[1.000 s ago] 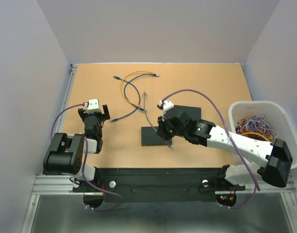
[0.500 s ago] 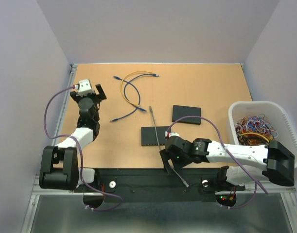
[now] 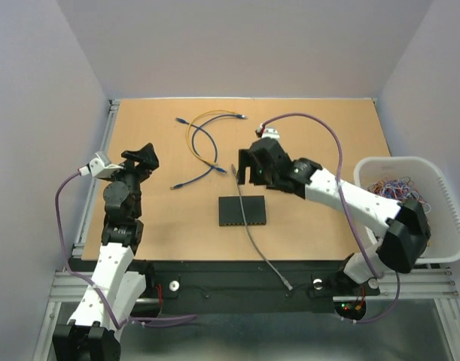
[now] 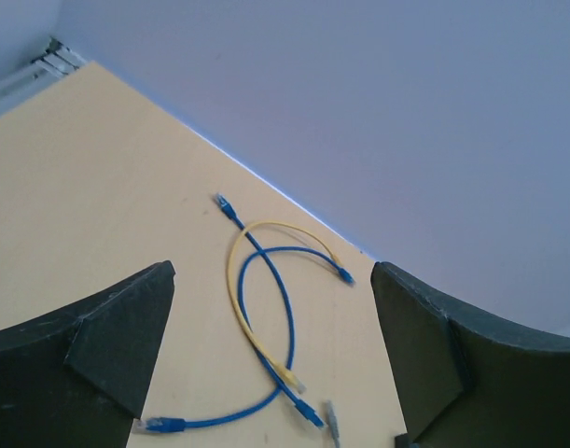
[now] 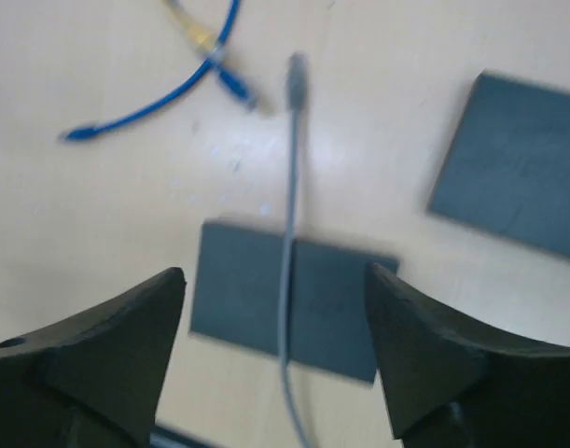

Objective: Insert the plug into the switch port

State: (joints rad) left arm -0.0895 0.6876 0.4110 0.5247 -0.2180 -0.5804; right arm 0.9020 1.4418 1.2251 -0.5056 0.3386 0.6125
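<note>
The switch [image 3: 242,211] is a flat dark box lying mid-table; its top also fills the middle of the right wrist view [image 5: 238,289]. A grey cable [image 3: 248,226] lies straight across it. Its plug [image 3: 233,167] rests on the table just beyond the switch, blurred in the right wrist view [image 5: 295,73]. The cable's other end [image 3: 290,286] hangs over the black base. My right gripper [image 3: 248,174] [image 5: 275,275] hovers open above the switch's far side, holding nothing. My left gripper [image 3: 145,156] [image 4: 271,271] is open and empty at the left, facing the loose cables.
Blue and yellow patch cables [image 3: 203,139] [image 4: 266,308] lie tangled at the back. A second dark box [image 5: 518,177] sits right of the switch, hidden under my right arm from above. A white basket [image 3: 440,180] of coloured cables stands at the right edge.
My right gripper opened and let go of the grey cable, which now lies across the switch; the arm swung to the near edge, then back beyond the switch. The left arm shifted and stretched out.
</note>
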